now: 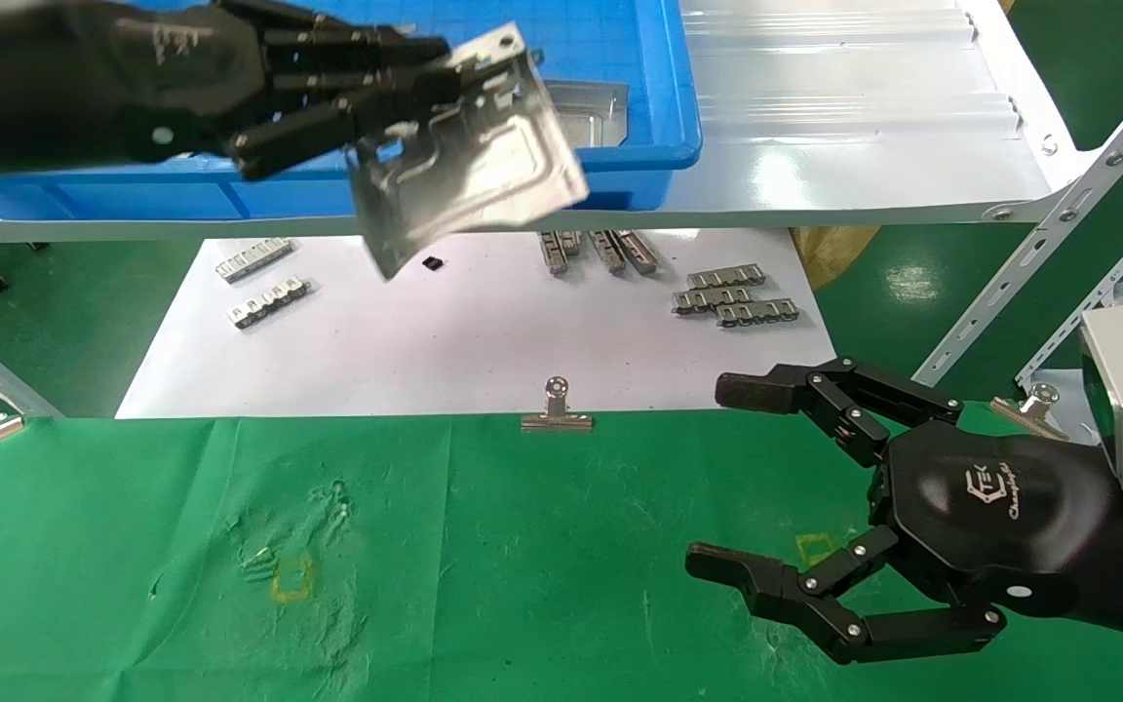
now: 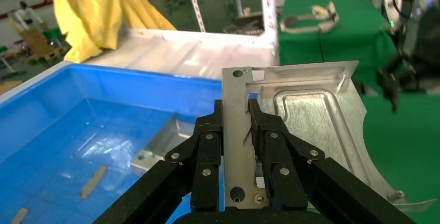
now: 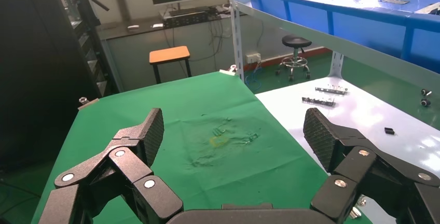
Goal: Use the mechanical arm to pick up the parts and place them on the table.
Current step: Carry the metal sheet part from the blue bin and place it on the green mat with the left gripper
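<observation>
Green worktop (image 1: 522, 546) in front, white sheet (image 1: 484, 341) and blue bin (image 1: 659, 107) behind; left end effector (image 1: 406, 88) clamped on part (image 1: 469, 166), held tilted in air over bin's front edge; right end effector (image 1: 776, 497) spread wide, high over worktop's right side

Colours on the bench

Silver embossed part (image 1: 469, 161) held by glossy black left hand (image 1: 347, 93); blue bin (image 1: 664, 88); glossy white shelf (image 1: 864, 127); white sheet (image 1: 484, 336); green cloth table (image 1: 522, 575) with yellow square outlines (image 1: 291, 578); black right hand (image 1: 795, 497) bearing a white logo.
</observation>
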Controlling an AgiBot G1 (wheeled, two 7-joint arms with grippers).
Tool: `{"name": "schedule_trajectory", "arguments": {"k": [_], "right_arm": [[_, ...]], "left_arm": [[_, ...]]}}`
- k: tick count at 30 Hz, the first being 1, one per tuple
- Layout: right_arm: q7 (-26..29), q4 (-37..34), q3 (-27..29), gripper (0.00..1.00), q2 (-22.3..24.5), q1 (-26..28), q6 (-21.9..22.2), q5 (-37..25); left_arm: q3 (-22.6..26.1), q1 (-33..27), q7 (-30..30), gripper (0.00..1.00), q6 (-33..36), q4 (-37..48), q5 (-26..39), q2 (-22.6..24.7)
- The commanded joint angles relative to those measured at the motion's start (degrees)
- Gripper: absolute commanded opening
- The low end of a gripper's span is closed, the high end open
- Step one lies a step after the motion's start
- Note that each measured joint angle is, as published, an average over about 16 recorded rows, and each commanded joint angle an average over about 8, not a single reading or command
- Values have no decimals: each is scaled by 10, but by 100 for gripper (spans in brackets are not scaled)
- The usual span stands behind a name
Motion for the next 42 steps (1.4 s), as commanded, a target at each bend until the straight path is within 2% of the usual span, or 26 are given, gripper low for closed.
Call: {"name": "schedule_trajectory", "arguments": {"k": [1, 7, 12, 15, 20, 33, 34, 40, 42], "right_arm": [[0, 0, 0, 100, 0, 0, 0, 0], [0, 0, 0, 100, 0, 0, 0, 0], [0, 0, 0, 100, 0, 0, 0, 0], [0, 0, 0, 100, 0, 0, 0, 0], [0, 0, 0, 100, 0, 0, 0, 0], [0, 0, 0, 100, 0, 0, 0, 0], [0, 0, 0, 100, 0, 0, 0, 0], [0, 0, 0, 100, 0, 0, 0, 0], [0, 0, 0, 100, 0, 0, 0, 0]], "left_arm": [[7, 21, -3, 0, 3, -42, -17, -15], [68, 114, 3, 0, -2, -213, -96, -105], [123, 147, 101, 0, -14, -265, -64, -150], [144, 153, 164, 0, -23, -244, -27, -155], [159, 157, 226, 0, -36, -175, 5, -146], [184, 171, 314, 2, -27, -32, 35, -113], [184, 173, 320, 8, -29, -23, 35, -111], [187, 179, 363, 83, -46, 26, 39, -97], [188, 178, 377, 100, -49, 38, 42, -92]]}}
